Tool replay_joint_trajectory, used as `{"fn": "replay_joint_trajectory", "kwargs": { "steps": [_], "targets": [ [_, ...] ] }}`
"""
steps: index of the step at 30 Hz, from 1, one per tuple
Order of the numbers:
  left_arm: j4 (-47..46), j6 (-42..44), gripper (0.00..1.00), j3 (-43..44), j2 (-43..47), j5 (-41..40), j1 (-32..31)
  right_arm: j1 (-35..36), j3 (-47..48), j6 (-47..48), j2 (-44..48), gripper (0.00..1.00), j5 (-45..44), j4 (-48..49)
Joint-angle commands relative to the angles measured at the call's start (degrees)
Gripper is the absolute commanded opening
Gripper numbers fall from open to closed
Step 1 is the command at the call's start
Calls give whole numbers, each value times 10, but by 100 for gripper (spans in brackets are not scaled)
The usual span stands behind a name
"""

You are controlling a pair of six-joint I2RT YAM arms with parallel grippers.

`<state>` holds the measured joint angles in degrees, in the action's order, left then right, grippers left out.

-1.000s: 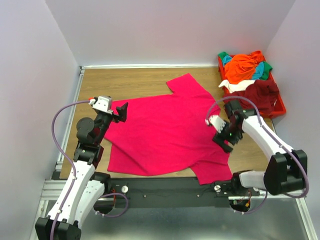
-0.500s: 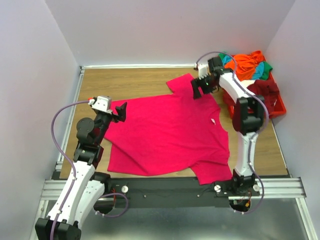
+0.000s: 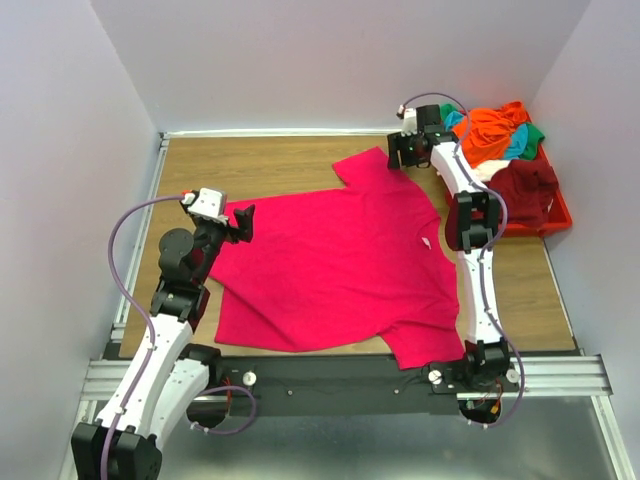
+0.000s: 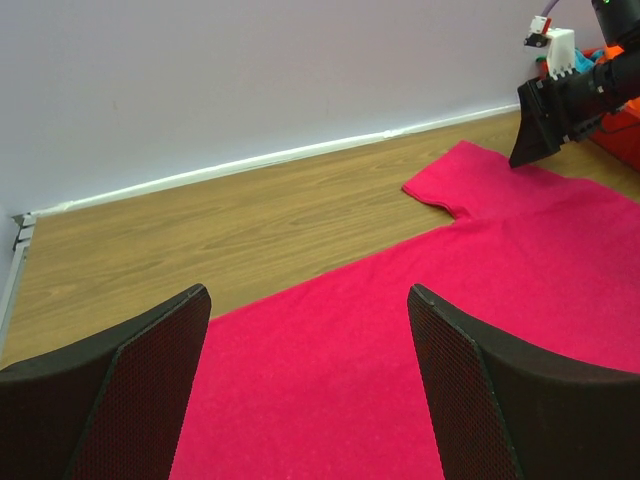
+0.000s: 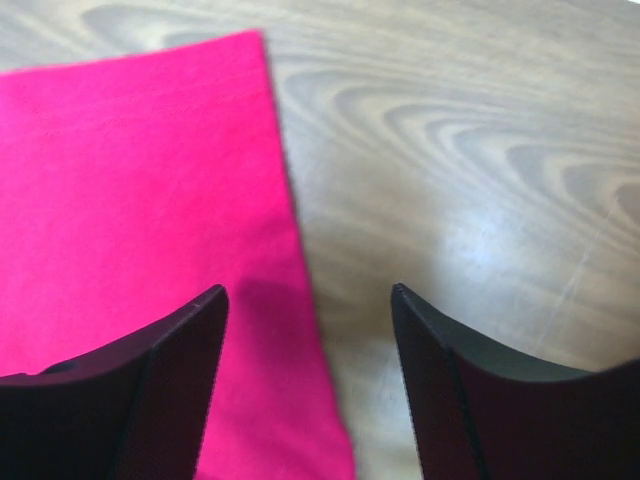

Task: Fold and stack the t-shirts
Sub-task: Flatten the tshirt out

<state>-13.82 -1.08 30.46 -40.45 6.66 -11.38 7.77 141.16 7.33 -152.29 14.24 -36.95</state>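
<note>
A magenta t-shirt (image 3: 340, 265) lies spread flat on the wooden table (image 3: 250, 165). My left gripper (image 3: 243, 223) is open and empty well above the shirt's left edge; in the left wrist view (image 4: 308, 330) the cloth fills the gap between its fingers. My right gripper (image 3: 405, 152) is open and empty, reaching far back over the edge of the shirt's far sleeve (image 5: 150, 180), with wood to the right. It also shows in the left wrist view (image 4: 545, 115). Orange (image 3: 485, 135), teal, green and dark maroon (image 3: 525, 190) shirts are heaped at the back right.
The heaped shirts lie in a red plastic bin (image 3: 560, 215) against the right wall. White walls close the table at the back and sides. The metal rail (image 3: 330, 375) with the arm bases runs along the near edge.
My right arm has swung from the shirt's near right side up to the far sleeve at the back. The left arm has barely moved. The shirt lies as before.
</note>
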Motion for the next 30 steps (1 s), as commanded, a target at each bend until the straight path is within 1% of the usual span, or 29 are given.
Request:
{"fn": "replay_joint_trajectory", "kwargs": {
  "steps": [1, 4, 8, 10, 11, 12, 13, 14, 17, 18, 20, 24, 25, 28, 30],
  "targets": [
    [-1, 7, 88, 14, -5, -15, -2, 1, 31, -14, -38, 71, 9, 29],
    [-1, 21, 88, 14, -9, -14, -2, 1, 39, -14, -54, 68, 25, 35],
    [-1, 22, 88, 16, -17, -14, -1, 1, 26, -9, -58, 58, 51, 35],
    [0, 22, 88, 17, -17, -12, -2, 1, 9, -7, -53, 42, 72, 35],
    [0, 22, 88, 17, -18, -12, -2, 1, 9, -5, -48, 42, 72, 35],
    [-1, 22, 88, 17, -18, -12, -2, 1, -12, -1, -42, 35, 84, 35],
    [-1, 22, 88, 17, -17, -12, -2, 1, -23, 3, -36, 32, 90, 34],
    [-1, 21, 88, 17, -17, -11, -2, 1, -43, 5, -23, 26, 94, 33],
    [1, 22, 88, 16, -14, -10, -2, 1, -77, 20, -1, 17, 90, 29],
    [1, 21, 88, 16, -13, -9, -2, 1, -104, 24, 16, 13, 81, 27],
    [0, 22, 88, 15, -10, -8, -2, 1, -133, 31, 45, 6, 71, 26],
    [2, 21, 88, 15, -7, -3, -2, 1, -209, 45, 102, 2, 68, 24],
    [1, 21, 88, 15, -5, -2, -2, 1, -241, 48, 115, 1, 68, 23],
    [1, 20, 88, 14, 0, -1, -2, 1, -285, 51, 152, 1, 62, 25],
    [-1, 20, 88, 14, 1, 4, -2, 1, -308, 50, 161, 3, 45, 26]
  ]
}}
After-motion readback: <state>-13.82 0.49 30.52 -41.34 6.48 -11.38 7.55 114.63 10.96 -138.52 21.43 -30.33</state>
